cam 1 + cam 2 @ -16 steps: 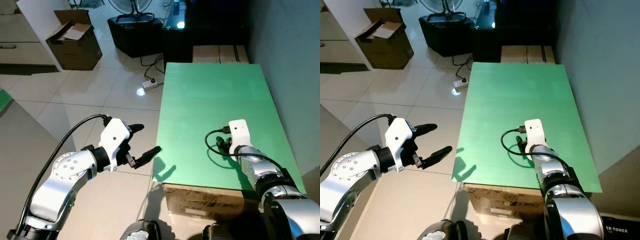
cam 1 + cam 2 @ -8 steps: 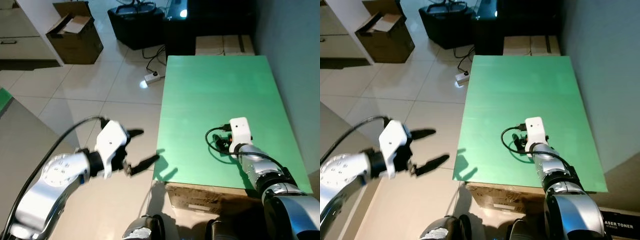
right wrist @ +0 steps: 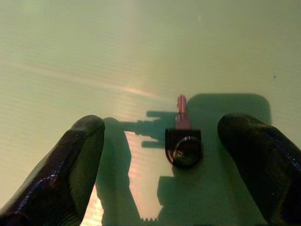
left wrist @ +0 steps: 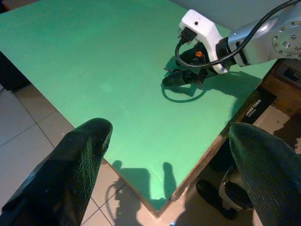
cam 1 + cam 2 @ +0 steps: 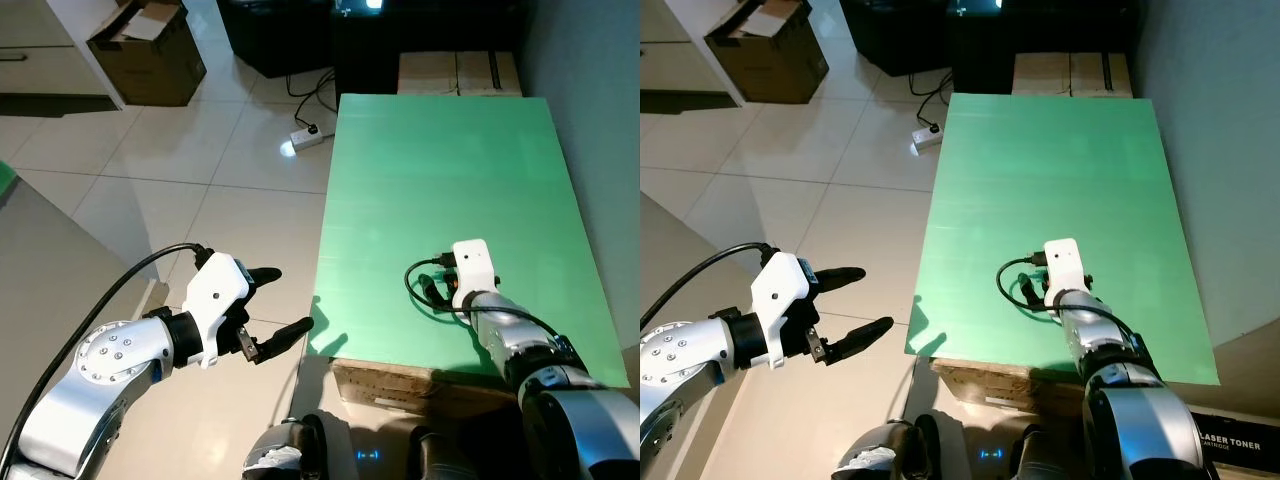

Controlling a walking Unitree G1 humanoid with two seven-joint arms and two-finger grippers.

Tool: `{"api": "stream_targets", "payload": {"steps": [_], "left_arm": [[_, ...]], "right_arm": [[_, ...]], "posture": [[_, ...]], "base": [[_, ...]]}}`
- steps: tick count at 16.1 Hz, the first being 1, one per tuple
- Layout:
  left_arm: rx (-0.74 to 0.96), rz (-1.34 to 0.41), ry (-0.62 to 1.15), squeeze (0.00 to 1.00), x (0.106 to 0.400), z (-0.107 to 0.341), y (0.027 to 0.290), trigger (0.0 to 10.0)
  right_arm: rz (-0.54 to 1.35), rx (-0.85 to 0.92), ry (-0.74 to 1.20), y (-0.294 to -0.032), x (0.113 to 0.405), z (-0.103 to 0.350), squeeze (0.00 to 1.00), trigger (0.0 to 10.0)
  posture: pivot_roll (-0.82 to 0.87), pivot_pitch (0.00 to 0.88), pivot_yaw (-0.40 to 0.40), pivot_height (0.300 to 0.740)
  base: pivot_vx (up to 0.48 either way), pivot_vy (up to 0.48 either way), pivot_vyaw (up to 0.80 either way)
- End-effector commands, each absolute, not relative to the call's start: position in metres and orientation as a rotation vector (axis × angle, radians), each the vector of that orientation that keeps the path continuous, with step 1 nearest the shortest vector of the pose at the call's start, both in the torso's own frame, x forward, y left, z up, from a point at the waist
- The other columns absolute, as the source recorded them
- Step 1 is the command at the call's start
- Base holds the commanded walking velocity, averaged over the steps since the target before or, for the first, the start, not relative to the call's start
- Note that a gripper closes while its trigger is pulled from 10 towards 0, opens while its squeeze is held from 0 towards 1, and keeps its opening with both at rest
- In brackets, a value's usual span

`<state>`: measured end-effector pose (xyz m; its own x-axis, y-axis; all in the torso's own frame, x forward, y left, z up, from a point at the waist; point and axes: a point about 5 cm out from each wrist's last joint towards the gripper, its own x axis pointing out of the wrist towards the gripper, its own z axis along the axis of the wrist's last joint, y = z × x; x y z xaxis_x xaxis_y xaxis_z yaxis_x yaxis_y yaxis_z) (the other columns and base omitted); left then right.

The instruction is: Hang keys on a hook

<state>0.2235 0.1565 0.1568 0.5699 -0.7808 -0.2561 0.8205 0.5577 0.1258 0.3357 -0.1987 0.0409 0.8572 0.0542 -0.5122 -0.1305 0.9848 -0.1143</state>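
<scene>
A key (image 3: 182,136) with a black head, a ring and a coppery blade lies flat on the green table (image 5: 440,160). My right gripper (image 5: 438,291) rests low on the table near its front edge. It is open, with its black fingers (image 3: 70,165) on either side of the key and not touching it. In the eye views the key is hidden under the gripper's white wrist. My left gripper (image 5: 291,298) hangs open over the tiled floor, just left of the table's front left corner, holding nothing. In the left wrist view the table and the right gripper (image 4: 176,79) lie ahead.
A cardboard box (image 5: 150,45) stands on the floor at the back left. A white power strip (image 5: 305,136) with cables lies beside the table. Flat cartons (image 5: 460,72) sit behind the table's far end. A grey wall (image 5: 600,100) runs along the right.
The camera has shifted, so the whole scene sits differently. My left gripper has sunk a little lower beside the table corner, still open. The right gripper has sunk a little to the key.
</scene>
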Motion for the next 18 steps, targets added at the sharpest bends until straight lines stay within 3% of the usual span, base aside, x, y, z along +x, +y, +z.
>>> {"api": "stream_targets", "payload": {"steps": [1, 3, 18], "left_arm": [[0.256, -0.933, 0.187, 0.00, 0.221, 0.159, 0.161, 10.0], [0.255, -0.926, 0.190, 0.00, 0.221, 0.159, 0.162, 10.0], [0.266, -0.918, 0.210, 0.00, 0.218, 0.159, 0.164, 10.0]], "right_arm": [[0.109, -0.152, 0.564, -0.194, 0.335, 0.038, 0.00, 10.0], [0.112, -0.146, 0.571, -0.194, 0.334, 0.036, 0.00, 0.0], [0.137, -0.131, 0.642, -0.193, 0.324, 0.024, 0.00, 0.0]], "posture": [[0.19, 0.252, 0.144, 0.740], [0.20, 0.251, 0.146, 0.740], [0.21, 0.246, 0.155, 0.740]], "base": [[0.000, 0.000, 0.00], [0.000, 0.000, 0.00], [0.000, 0.000, 0.00]]}}
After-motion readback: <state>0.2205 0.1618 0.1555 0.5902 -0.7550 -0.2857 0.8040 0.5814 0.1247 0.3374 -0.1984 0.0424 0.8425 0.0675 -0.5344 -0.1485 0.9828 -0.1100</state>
